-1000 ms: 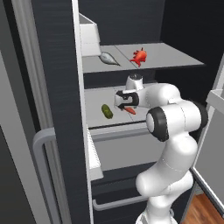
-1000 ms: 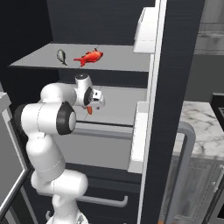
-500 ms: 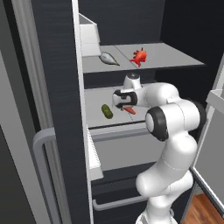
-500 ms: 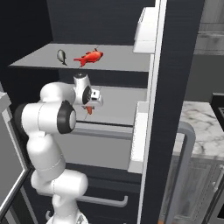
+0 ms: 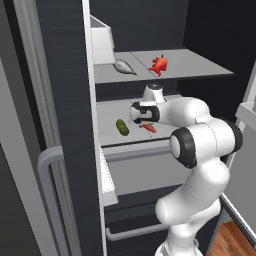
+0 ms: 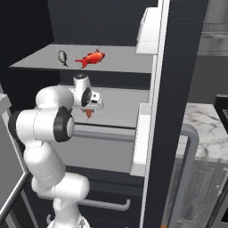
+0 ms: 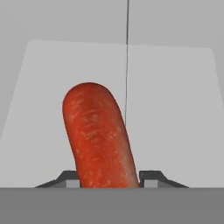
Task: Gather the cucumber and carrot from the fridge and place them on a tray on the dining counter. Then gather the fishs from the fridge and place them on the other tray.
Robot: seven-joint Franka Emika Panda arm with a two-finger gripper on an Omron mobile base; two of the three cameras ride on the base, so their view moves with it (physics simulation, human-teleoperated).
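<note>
The carrot (image 7: 98,138), orange-red and stubby, lies on the fridge's middle shelf (image 5: 112,112) and stands between my two dark fingertips (image 7: 70,177), which press its sides. My gripper (image 5: 145,122) (image 6: 90,107) (image 7: 109,177) is shut on the carrot (image 5: 149,128) (image 6: 88,113), low over the shelf. The dark-green cucumber (image 5: 121,127) lies just left of it on the same shelf, apart from the gripper. On the shelf above rest the red-orange fish (image 5: 159,65) (image 6: 91,58) and the silver-grey fish (image 5: 124,67) (image 6: 62,56). The trays are out of view.
The open fridge door (image 5: 60,125) with its grey bar handle stands close on the left, the other door (image 6: 156,111) on the right. A drawer front (image 5: 145,170) sits under the middle shelf. A marble countertop (image 6: 202,131) lies beyond the right door.
The jaws have closed from wide open onto the carrot. The arm has barely moved, and the cucumber and fishes lie as before.
</note>
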